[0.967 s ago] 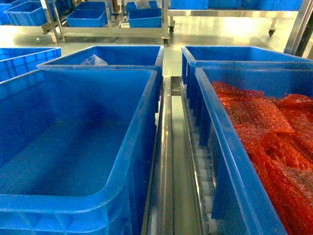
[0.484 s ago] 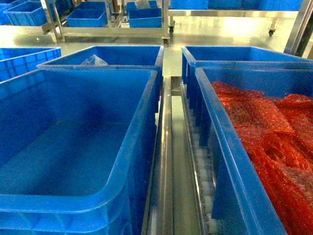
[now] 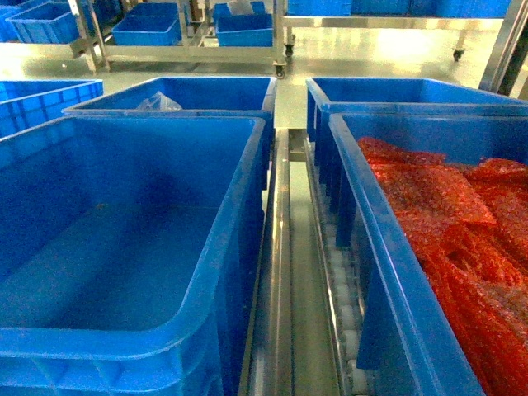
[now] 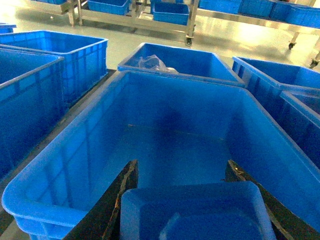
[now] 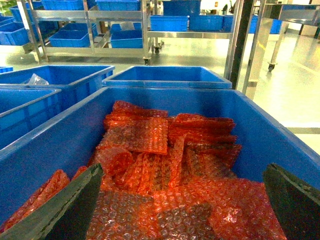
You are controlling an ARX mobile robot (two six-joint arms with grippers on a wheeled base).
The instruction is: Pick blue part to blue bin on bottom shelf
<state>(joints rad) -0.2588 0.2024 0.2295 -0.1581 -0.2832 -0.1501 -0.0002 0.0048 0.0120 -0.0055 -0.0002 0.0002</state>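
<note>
The left gripper [image 4: 182, 200] — jaws spread around a blue part [image 4: 195, 212] — hangs over the blue bin [image 4: 60, 165]; the right gripper [image 5: 182, 200] gapes empty above red bags [image 5: 165, 165].

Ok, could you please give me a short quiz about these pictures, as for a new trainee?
1. True or false: the blue bin below the left gripper is piled full of parts.
2. What sits between the left gripper's fingers? A) the blue part B) a push-button C) nothing
3. Fill in: the right gripper hangs ____ above the red bubble-wrap bags.
Key: 1 false; 2 A; 3 open.
</note>
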